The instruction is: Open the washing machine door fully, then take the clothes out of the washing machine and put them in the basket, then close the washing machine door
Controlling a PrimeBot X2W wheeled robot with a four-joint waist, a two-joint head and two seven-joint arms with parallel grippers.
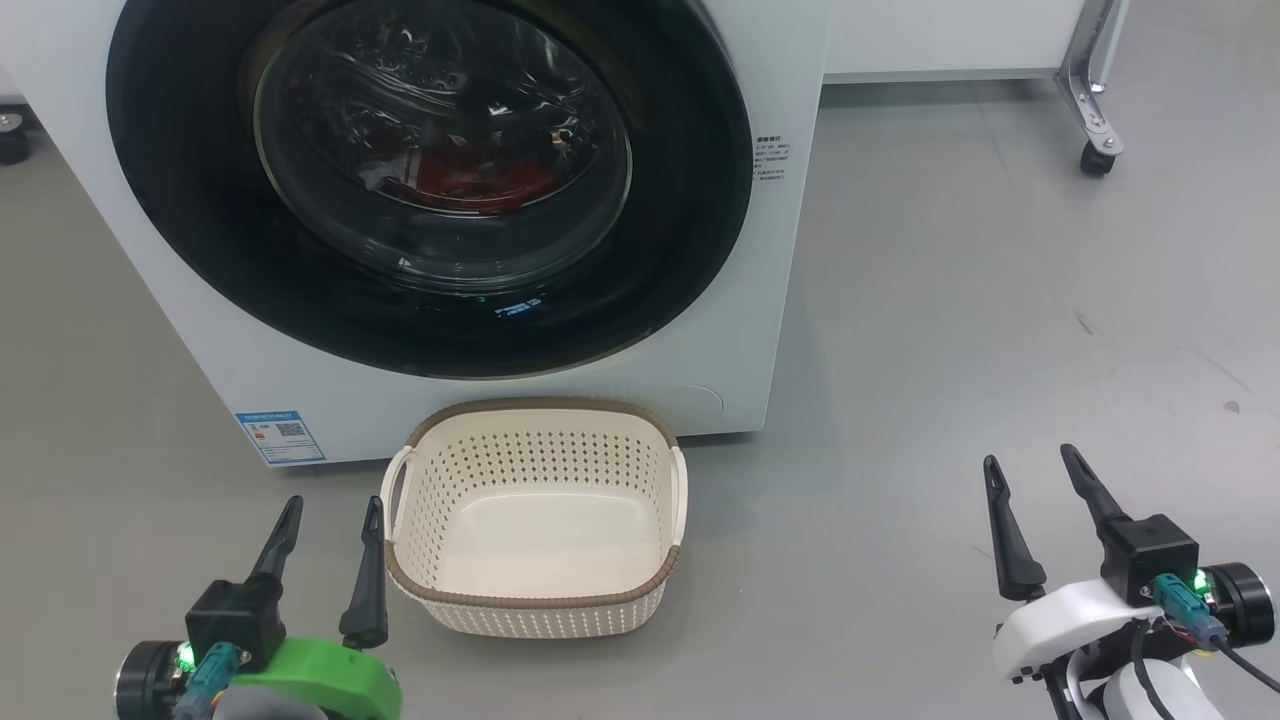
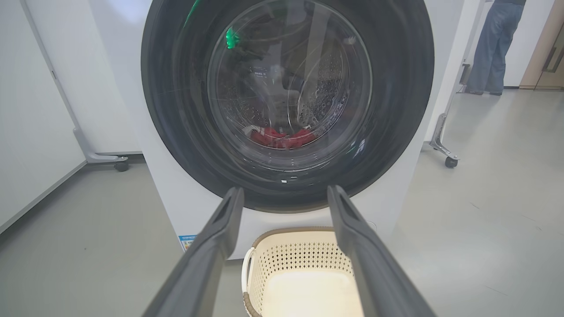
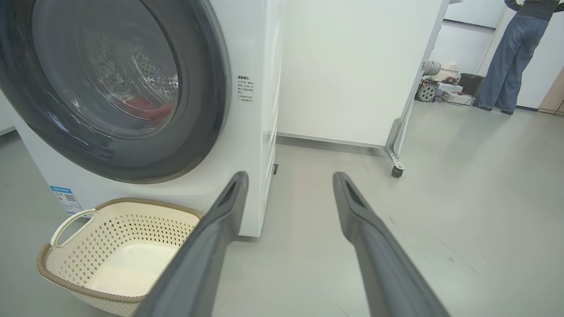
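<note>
The white washing machine (image 1: pixel 150 260) (image 2: pixel 185 211) (image 3: pixel 246 132) faces me, its round black-rimmed door (image 1: pixel 190 210) (image 2: pixel 176 114) (image 3: pixel 207 88) shut flat against the front. Red clothes (image 1: pixel 470 185) (image 2: pixel 282 137) (image 3: pixel 147 110) lie in the drum behind the glass. The cream basket (image 1: pixel 535 600) (image 2: pixel 260 268) (image 3: pixel 88 237) stands empty on the floor right under the door. My left gripper (image 1: pixel 334 512) (image 2: pixel 285 193) is open at the lower left, just left of the basket. My right gripper (image 1: pixel 1033 462) (image 3: pixel 291 178) is open at the lower right, well clear of the machine.
Grey floor (image 1: pixel 950 320) lies open to the right of the machine. A white panel on a castor leg (image 1: pixel 1095 140) (image 3: pixel 396 163) stands behind on the right, another castor (image 2: pixel 121 165) on the left. A person's legs (image 2: pixel 495 48) (image 3: pixel 506 61) show far back right.
</note>
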